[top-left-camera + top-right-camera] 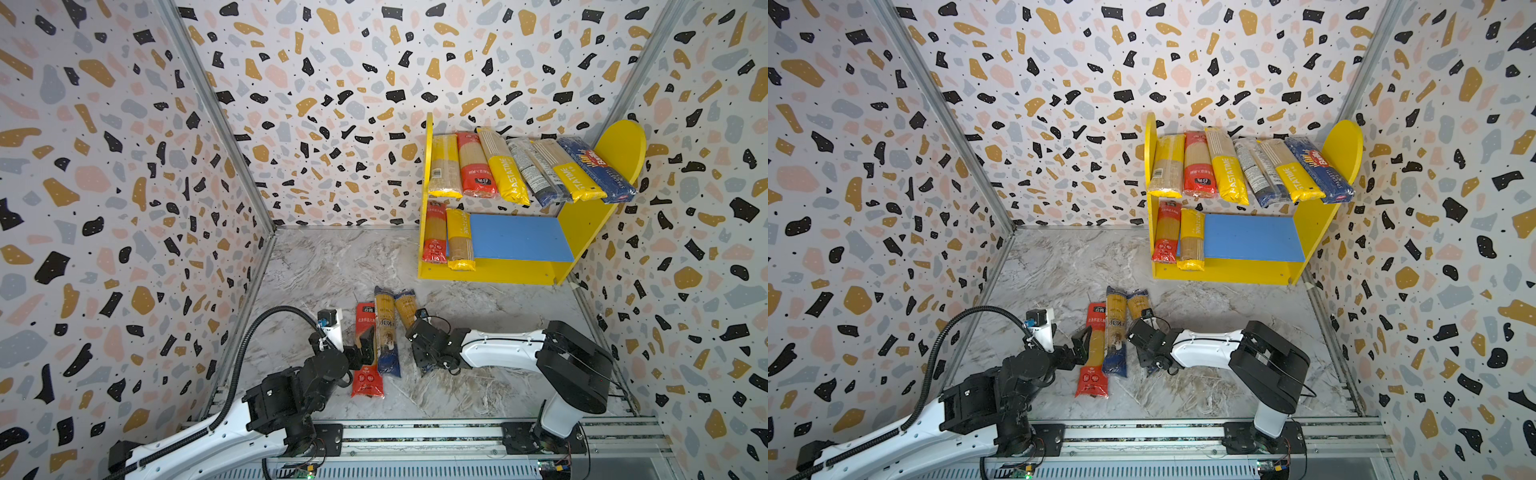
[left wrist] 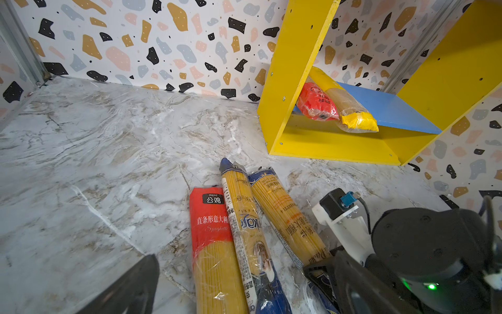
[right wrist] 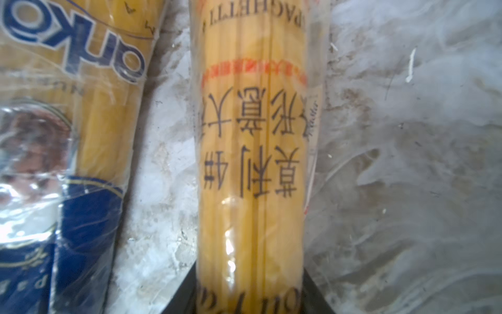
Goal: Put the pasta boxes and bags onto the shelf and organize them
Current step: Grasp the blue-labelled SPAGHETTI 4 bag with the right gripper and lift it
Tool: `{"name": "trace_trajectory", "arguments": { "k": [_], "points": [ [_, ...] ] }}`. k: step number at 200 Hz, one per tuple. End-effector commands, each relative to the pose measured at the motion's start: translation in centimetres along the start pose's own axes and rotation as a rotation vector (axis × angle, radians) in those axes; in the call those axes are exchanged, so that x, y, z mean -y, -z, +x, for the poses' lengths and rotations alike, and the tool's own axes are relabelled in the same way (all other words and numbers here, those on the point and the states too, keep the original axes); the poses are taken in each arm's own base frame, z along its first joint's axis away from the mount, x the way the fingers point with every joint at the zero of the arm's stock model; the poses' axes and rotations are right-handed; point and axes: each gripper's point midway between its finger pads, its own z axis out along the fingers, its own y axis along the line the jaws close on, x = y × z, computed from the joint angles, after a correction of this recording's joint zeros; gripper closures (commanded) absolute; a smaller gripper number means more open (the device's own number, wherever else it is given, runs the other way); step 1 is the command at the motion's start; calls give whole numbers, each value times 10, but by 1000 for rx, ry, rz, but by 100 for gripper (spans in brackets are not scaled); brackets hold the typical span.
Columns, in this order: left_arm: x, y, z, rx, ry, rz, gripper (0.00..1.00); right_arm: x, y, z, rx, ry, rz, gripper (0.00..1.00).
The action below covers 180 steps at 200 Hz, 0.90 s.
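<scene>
**Top views.** The shelf [image 1: 586, 232], painted wood with round-topped yellow sides, stands at 1 o'clock on the marble-patterned table [image 1: 316, 266]. Six packs fill its top level and two lie on the blue board [image 1: 519, 237]. Near 6 o'clock three more packs lie side by side: a red pack [image 1: 367, 378], a blue-ended pack [image 1: 385, 332] and, at 3 o'clock of these, a clear pack [image 1: 404, 305]. The left gripper [image 1: 362, 347] hangs spread open at the red pack's 9 o'clock edge, with nothing held.

**Left wrist view.** Glossy, crinkled film is shown over straight strands. Each pack is judged light, stiff lengthwise, brittle and slippery.

**Right wrist view.** The right gripper [image 3: 250, 296] is closed across the clear pack's narrow width, with both fingers [image 3: 184, 296] pressed to the film. A hold near mid-length is judged best, so that neither end droops.
</scene>
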Motion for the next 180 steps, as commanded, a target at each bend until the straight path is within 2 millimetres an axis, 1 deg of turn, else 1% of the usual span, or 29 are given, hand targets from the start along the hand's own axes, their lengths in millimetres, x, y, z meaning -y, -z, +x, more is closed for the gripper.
{"name": "trace_trajectory", "arguments": {
  "k": [1, 24, 63, 75, 108, 140, 180],
  "points": [
    [3, 5, -19, 41, 24, -1, 0, 11, -3, 40, -123, -11, -96, 71],
    [5, 5, -20, 42, 24, -1, 0, 6, 15, 35, -79, -48, -224, 78],
    [8, 3, -22, 43, 20, -4, 1, 2, 46, 22, 6, -79, -354, 79],
    [10, 1, -23, 41, 18, -4, 1, 4, 54, 20, 28, -108, -401, 79],
    [16, -3, -24, 33, 9, -4, 0, 10, 84, 13, 113, -172, -542, 81],
    [22, -7, -25, 34, 7, 0, 0, 16, 105, 13, 153, -190, -592, 81],
    [22, -5, -38, 55, -8, -24, 0, 24, 128, 13, 192, -192, -605, 81]
  ]
}}
